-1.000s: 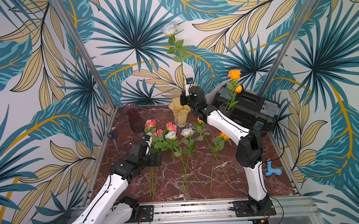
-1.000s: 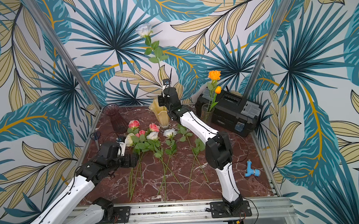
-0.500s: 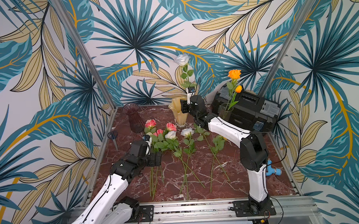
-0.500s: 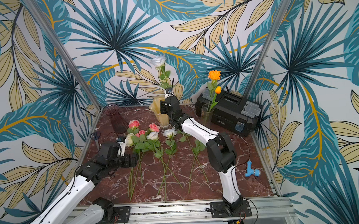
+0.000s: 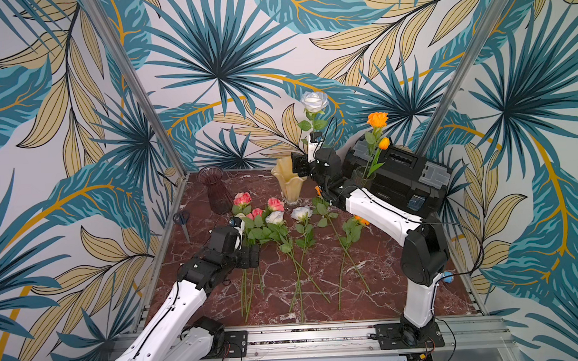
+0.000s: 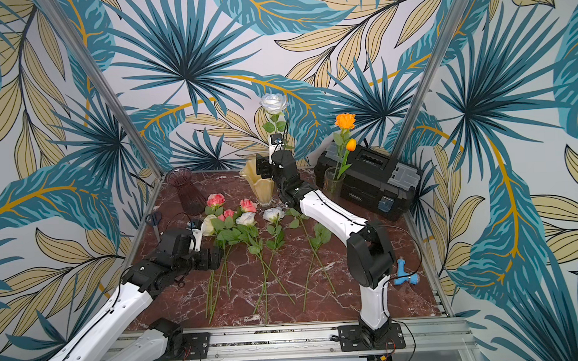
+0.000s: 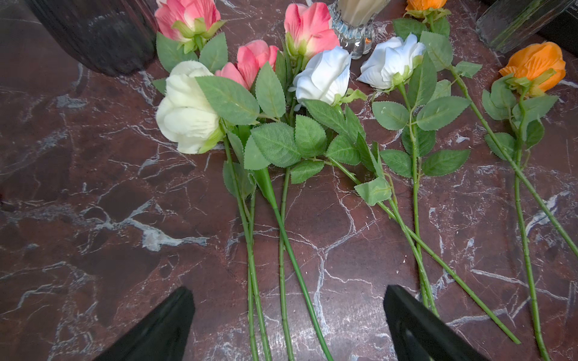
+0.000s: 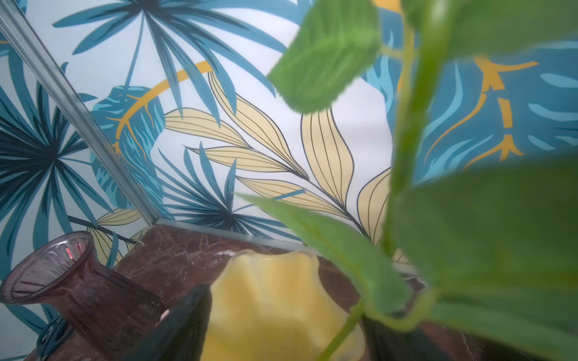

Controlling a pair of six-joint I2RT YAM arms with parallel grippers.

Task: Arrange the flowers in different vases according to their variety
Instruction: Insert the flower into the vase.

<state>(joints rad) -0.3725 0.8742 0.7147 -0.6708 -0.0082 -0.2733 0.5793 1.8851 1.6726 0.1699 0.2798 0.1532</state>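
Position: the right jaws sit at the wavy rim of the cream vase (image 5: 286,184), which stands at the middle of the tabletop's (image 5: 386,284) back edge. In the right wrist view the fingers (image 8: 184,322) stand wide apart. The vase shows between them and the thin stem of the white rose (image 5: 314,101) is loose in the gap: released, gripping nothing. The rose stands upright above them. Its stem end is hidden, so I judge rather than see that it is down inside the cream vase.

The left jaws hang wide apart and empty over the stems toward the front left of the tabletop.

Done, as I read it:
- The clear vase (image 5: 363,178), toward the back right corner just in front of the black toolbox (image 5: 404,176), holds an orange rose (image 5: 377,120) with an orange bud (image 5: 384,143) below it.
- One white rose is probably placed.

Left to do:
- The purple vase (image 5: 216,191), near the back left corner, is empty.
- Lying across the middle, heads toward the back edge and stems toward the front, are three pink roses (image 7: 308,28), three white ones (image 7: 325,75) (one creamier) and two orange ones (image 7: 534,62).
- Several stems cross and leaves overlap, so single picks will need care.

My estimate is about a quarter through. The pinks belong in the purple vase, and the left jaws are nearest them.
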